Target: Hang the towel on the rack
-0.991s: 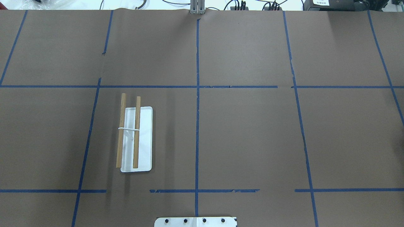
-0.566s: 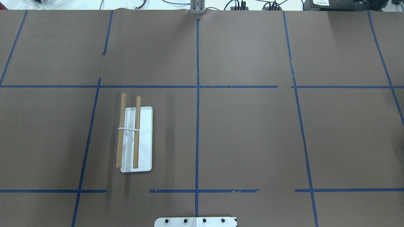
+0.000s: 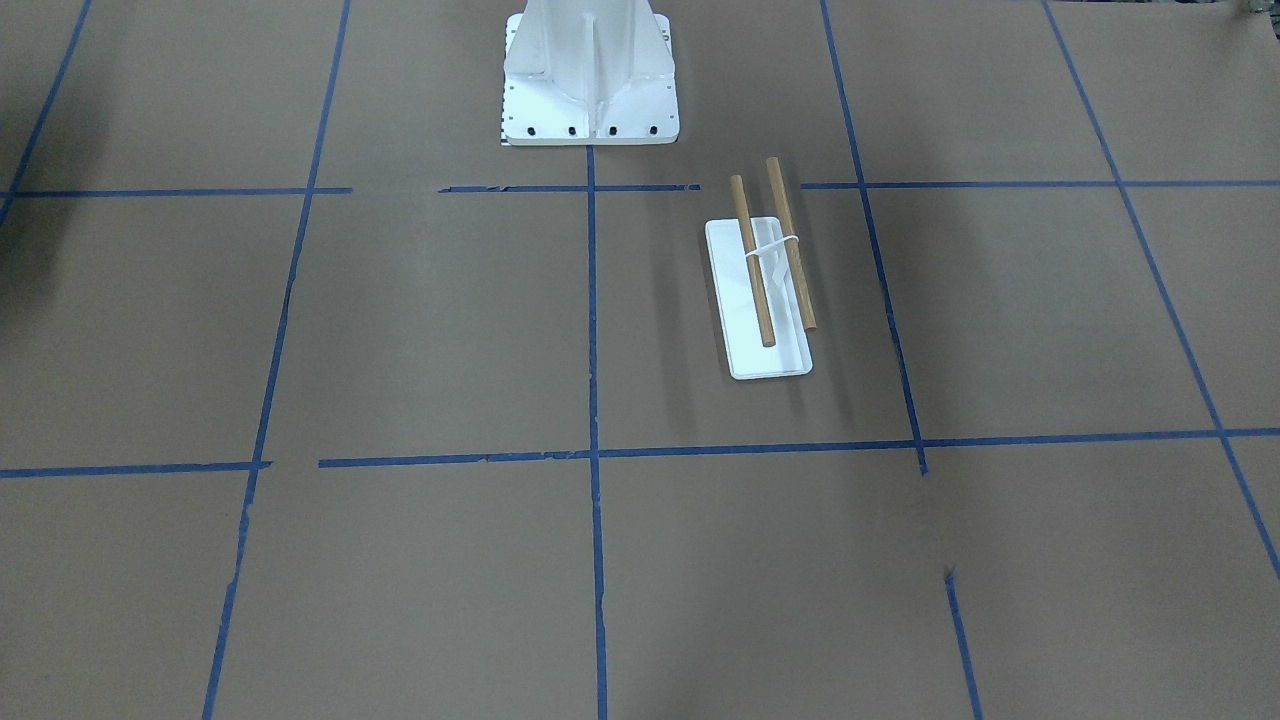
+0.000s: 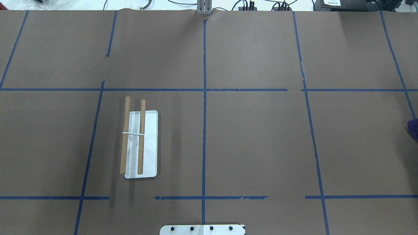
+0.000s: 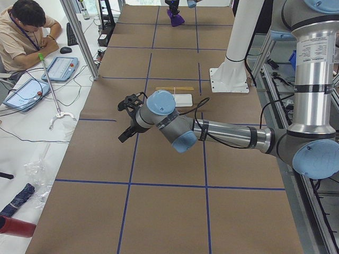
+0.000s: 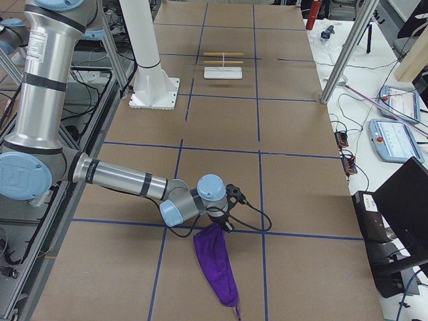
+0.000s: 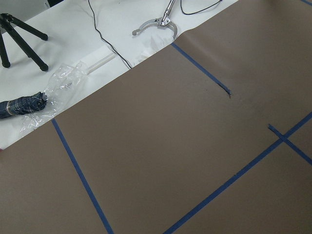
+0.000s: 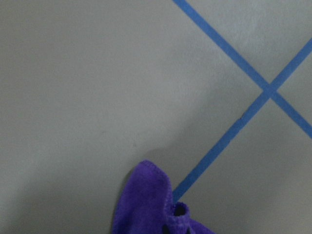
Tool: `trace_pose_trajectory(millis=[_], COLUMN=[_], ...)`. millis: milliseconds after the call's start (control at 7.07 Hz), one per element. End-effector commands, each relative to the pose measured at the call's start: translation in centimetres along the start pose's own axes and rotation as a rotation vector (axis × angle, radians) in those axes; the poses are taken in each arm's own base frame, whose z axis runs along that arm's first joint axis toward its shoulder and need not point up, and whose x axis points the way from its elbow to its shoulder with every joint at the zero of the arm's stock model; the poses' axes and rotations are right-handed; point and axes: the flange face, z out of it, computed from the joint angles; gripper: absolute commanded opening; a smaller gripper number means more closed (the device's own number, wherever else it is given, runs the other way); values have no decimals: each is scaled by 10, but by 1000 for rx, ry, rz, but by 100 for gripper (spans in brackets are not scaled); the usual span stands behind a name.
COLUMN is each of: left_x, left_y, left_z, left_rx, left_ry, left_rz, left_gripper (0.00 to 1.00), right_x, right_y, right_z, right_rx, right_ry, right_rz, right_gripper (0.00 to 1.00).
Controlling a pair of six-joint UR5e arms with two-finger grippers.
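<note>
The rack (image 4: 148, 143) stands on the table (image 4: 261, 147) at about 8 o'clock from the middle of the overhead view, and at about 2 o'clock in the front-facing view (image 3: 768, 300). Its white tray lies flat, with the long sides running 12 to 6 in the overhead view. The two dowels run the same way above it, joined across their middle by the thin white wire. The dowel on the 9 o'clock side sits just past the tray's edge, and both dowels reach beyond the tray's 12 o'clock end. The pedestal (image 4: 202, 229) sits at the 6 o'clock edge of that view, near the rack but apart from it. The towel (image 6: 217, 267) is purple and hangs in a long limp fold from under the right hand (image 6: 229, 224), above the table and well apart from the rack. Only a corner of it (image 4: 413, 126) shows at the 3 o'clock edge of the overhead view. In the right wrist view the towel (image 8: 146, 204) fills the 6 o'clock edge, over a line of blue tape. The right hand's fingers are nearly shut, on the towel. The left hand (image 5: 125, 119) hovers over the table at about 9 o'clock from the rack (image 5: 177, 98) in the left side view. I cannot tell if it is spread or pressed together.
</note>
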Motion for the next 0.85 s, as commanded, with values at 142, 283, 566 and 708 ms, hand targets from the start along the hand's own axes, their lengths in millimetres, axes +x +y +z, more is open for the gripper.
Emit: trace_pose_trajectory(millis=[142,283,566,708], left_x=[31,64,135,178], left_y=[-19,-46,-112,-145], left_z=[20,53,78,85], left_rx=[2,-22,-30,-46], left_ry=[74,140,248,313], left_rz=[-8,-45,-341,-491], left_gripper=[100,100,100,100], right_x=[-69,-102,-181,-212], right_y=[-140,-186,-299,-334], right_z=[-128,-140,-160,-166], right_rx=[65,117,219,253], right_ry=[-2,-48,-157,-178], right_rz=[168,230,364,415], right_gripper=[0,0,0,0])
